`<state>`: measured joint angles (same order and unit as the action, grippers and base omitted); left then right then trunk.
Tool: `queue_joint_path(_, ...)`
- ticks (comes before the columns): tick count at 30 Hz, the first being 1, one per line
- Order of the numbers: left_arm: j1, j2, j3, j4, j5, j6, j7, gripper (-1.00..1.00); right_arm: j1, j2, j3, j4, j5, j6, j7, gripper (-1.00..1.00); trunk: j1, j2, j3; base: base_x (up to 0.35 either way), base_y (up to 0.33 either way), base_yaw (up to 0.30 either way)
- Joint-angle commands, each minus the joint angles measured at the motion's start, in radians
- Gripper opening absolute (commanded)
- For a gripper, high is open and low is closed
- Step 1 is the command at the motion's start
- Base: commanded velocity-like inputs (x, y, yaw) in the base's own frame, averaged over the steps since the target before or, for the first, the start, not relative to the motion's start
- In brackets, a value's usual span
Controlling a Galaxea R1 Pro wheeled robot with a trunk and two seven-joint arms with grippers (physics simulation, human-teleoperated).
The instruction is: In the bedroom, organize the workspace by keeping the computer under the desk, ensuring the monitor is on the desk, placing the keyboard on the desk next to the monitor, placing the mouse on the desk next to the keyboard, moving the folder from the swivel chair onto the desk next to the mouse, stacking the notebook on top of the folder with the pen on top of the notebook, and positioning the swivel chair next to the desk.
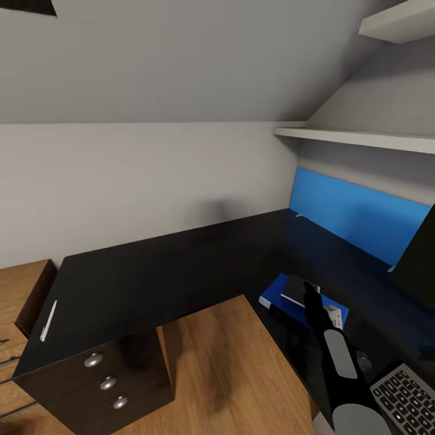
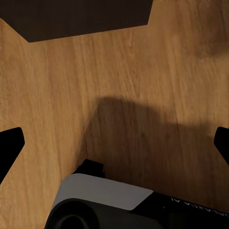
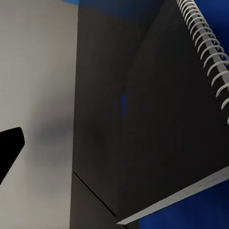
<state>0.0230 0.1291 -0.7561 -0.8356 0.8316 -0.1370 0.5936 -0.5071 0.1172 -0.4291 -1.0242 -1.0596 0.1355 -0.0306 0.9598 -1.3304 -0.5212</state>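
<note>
Notebook (image 1: 294, 291) lies on the blue folder (image 1: 279, 300) at the desk's (image 1: 151, 272) inner front edge. Right arm stretches forward, its gripper (image 1: 312, 294) over the notebook, grip unclear. Pen (image 1: 48, 321) rests near the desk's left end. Left gripper (image 2: 114, 143), spread wide and empty, faces the wooden floor (image 2: 119, 86).

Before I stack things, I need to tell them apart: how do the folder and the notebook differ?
The bright blue flat folder is larger and lies directly on the black desk; the dark spiral-bound notebook is smaller and lies on top of the folder. Both are flat rectangles.
</note>
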Motion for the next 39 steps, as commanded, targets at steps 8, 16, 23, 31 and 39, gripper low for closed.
queue_joint_path(8,0.000,0.001,-0.005,-0.002,0.011,-0.007,0.005,1.00,-0.001,0.001,-0.003,-0.002,-0.008,0.007,-0.003,1.00,0.000,-0.001,-0.001,-0.045,0.000,0.000)
queue_joint_path(16,0.000,0.001,-0.005,-0.002,0.011,-0.007,0.005,1.00,-0.001,0.001,-0.003,-0.001,-0.008,0.006,-0.003,1.00,0.000,-0.001,-0.001,-0.092,0.000,0.000)
queue_joint_path(23,0.000,0.001,-0.004,-0.002,0.012,-0.007,0.005,1.00,-0.001,0.001,0.005,-0.001,-0.008,0.006,-0.003,1.00,0.000,-0.001,-0.001,-0.005,0.000,0.000)
queue_joint_path(31,-0.001,0.002,-0.003,-0.002,0.012,-0.007,0.005,1.00,-0.001,0.001,0.010,0.000,-0.009,0.006,-0.002,1.00,0.000,-0.001,-0.001,-0.083,0.000,0.000)
queue_joint_path(39,-0.001,0.002,0.012,-0.002,0.012,-0.007,0.005,1.00,-0.001,0.001,0.010,0.000,-0.010,0.007,-0.001,1.00,0.000,-0.001,-0.001,-0.018,0.000,0.000)
